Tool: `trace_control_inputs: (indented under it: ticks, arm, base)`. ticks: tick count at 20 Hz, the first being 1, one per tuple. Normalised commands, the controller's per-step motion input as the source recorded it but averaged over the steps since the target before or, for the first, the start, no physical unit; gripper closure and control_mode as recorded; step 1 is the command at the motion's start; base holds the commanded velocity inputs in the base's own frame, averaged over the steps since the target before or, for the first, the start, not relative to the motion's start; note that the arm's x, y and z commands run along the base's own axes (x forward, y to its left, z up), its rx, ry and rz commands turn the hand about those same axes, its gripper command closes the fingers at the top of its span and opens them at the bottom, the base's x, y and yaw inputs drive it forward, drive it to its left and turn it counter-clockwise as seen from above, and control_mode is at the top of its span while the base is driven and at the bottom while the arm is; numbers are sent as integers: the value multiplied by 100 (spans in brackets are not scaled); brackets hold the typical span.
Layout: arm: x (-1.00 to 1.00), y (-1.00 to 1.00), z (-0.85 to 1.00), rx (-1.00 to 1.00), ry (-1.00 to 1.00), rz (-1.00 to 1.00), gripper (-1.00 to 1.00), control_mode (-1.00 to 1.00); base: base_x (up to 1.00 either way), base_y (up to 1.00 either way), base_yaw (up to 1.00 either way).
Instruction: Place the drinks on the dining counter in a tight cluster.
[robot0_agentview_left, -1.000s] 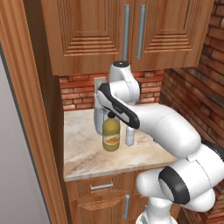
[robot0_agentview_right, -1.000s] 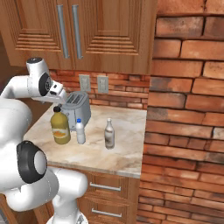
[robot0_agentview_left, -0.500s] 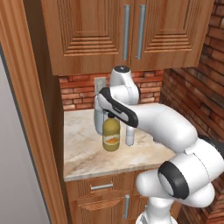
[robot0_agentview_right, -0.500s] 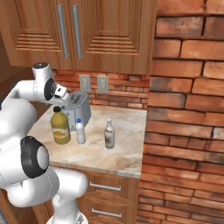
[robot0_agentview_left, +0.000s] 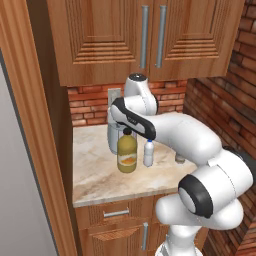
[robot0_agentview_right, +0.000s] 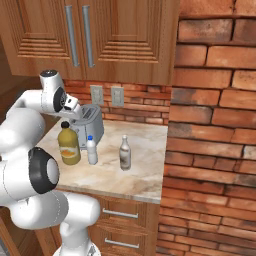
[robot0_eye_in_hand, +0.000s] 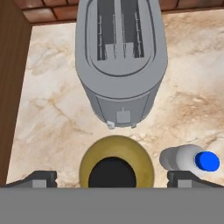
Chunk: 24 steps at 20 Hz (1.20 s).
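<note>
Three drinks stand on a small marbled counter (robot0_agentview_right: 145, 170). The fat amber juice bottle (robot0_agentview_right: 68, 146) (robot0_agentview_left: 127, 153) with a black cap is at the left. Beside it stands the slim white blue-capped bottle (robot0_agentview_right: 91, 150) (robot0_agentview_left: 148, 153), and further right the grey-brown bottle (robot0_agentview_right: 125, 153). My gripper (robot0_eye_in_hand: 113, 179) hangs open straight above the juice bottle (robot0_eye_in_hand: 114, 168), one finger (robot0_eye_in_hand: 40, 178) on each side of it, holding nothing. The white bottle (robot0_eye_in_hand: 187, 158) lies just outside the right finger. The dining counter is out of view.
A steel toaster (robot0_agentview_right: 90, 125) (robot0_eye_in_hand: 120, 61) stands right behind the juice bottle, against the brick back wall. Wood cabinets (robot0_agentview_left: 145, 35) hang overhead. A wooden panel (robot0_agentview_left: 35, 150) closes the counter's left side and a brick wall (robot0_agentview_right: 215, 125) its right.
The hand has shifted a little towards the bottles and lower, over the juice bottle. The jaws stayed open and the bottles have not moved.
</note>
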Motion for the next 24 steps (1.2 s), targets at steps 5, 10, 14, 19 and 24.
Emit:
trace_control_inputs:
  ticks: [5,10,14,19,24]
  arm:
    - [0,0,-7,0,0,0,-100,-100]
    - [0,0,-17,0,0,0,-100,-100]
    - [0,0,-18,0,0,0,-100,-100]
    - [0,0,-12,0,0,0,-100,-100]
    - [0,0,-17,0,0,0,-100,-100]
  base:
    - [0,0,0]
    - [0,0,0]
    - [0,0,0]
    - [0,0,0]
    - [0,0,0]
